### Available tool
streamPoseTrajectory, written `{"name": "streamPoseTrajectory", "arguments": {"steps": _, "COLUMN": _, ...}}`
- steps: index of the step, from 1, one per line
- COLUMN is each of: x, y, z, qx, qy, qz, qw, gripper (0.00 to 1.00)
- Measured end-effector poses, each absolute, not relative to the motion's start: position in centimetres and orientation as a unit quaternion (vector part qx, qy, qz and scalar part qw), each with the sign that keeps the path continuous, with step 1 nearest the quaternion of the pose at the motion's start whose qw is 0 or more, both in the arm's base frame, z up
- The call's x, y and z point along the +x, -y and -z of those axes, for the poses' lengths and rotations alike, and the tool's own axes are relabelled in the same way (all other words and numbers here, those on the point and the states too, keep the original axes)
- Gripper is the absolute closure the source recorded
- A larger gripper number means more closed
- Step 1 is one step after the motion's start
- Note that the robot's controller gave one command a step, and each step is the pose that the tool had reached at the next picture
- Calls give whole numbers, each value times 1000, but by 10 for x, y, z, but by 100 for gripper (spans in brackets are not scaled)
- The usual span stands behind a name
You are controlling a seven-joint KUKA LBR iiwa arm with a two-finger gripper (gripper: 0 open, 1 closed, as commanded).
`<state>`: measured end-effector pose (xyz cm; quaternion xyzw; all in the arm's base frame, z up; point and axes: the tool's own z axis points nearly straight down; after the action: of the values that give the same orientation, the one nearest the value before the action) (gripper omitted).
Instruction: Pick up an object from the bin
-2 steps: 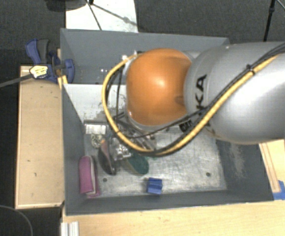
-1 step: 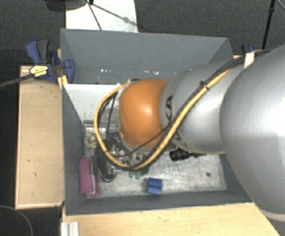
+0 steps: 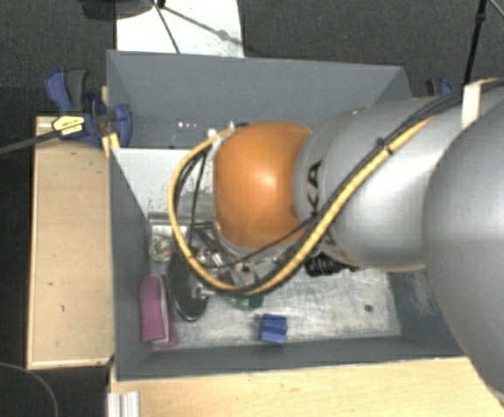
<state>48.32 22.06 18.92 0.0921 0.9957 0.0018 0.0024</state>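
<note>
1. Presumably the pick lies among the things at the left wall of the bin [image 3: 252, 85]. A mauve oblong piece [image 3: 154, 309] lies along that wall toward the front-left corner. A dark rounded thing [image 3: 188, 306] sits just beside it, too shadowed to name.
2. Right above them hangs the gripper [image 3: 204, 278], low over the floor. I cannot tell whether it is released or clenched, since the orange wrist cover [image 3: 256, 185] and the cables [image 3: 178, 224] hide it.
3. A green scrap [image 3: 245, 301] peeks from under the wrist. A small blue block [image 3: 273, 328] lies apart, near the front wall.
4. To do this well, I judge the descent should centre on one thing, clear of the left wall and of its neighbours. The gripper should close only once that thing is squarely inside.
</note>
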Motion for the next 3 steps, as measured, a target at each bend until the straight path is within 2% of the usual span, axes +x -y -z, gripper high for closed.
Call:
{"name": "streamPoseTrajectory", "arguments": {"steps": 1, "x": 476, "y": -234, "z": -98, "qx": 81, "qy": -997, "qz": 1, "qw": -2, "gripper": 100}}
{"name": "streamPoseTrajectory", "arguments": {"steps": 2, "x": 515, "y": -253, "z": -269, "qx": 128, "qy": -992, "qz": -3, "qw": 5, "gripper": 100}}
{"name": "streamPoseTrajectory", "arguments": {"steps": 3, "x": 504, "y": -238, "z": -258, "qx": 93, "qy": -996, "qz": 0, "qw": 0, "gripper": 100}}
